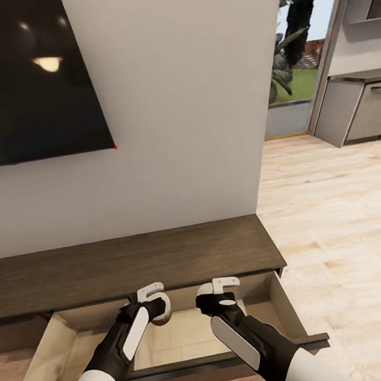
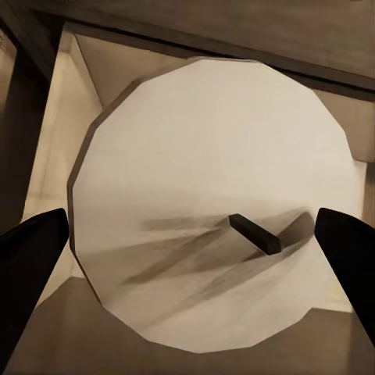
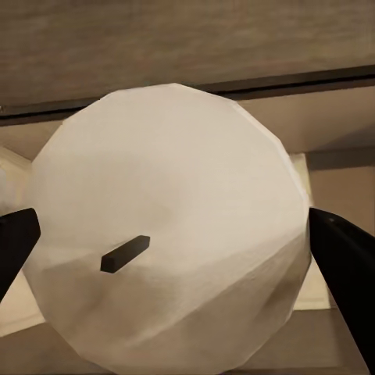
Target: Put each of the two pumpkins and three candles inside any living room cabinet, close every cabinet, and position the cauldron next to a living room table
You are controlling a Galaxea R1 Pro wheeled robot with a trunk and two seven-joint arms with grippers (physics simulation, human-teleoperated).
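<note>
Over cabinet [image 1: 134,263] drawer, each hand grips a cream candle [image 2: 203,203].

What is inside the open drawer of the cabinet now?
Both grippers, left and right, hold a candle each over the drawer's pale floor. Arms cover part of it.
</note>
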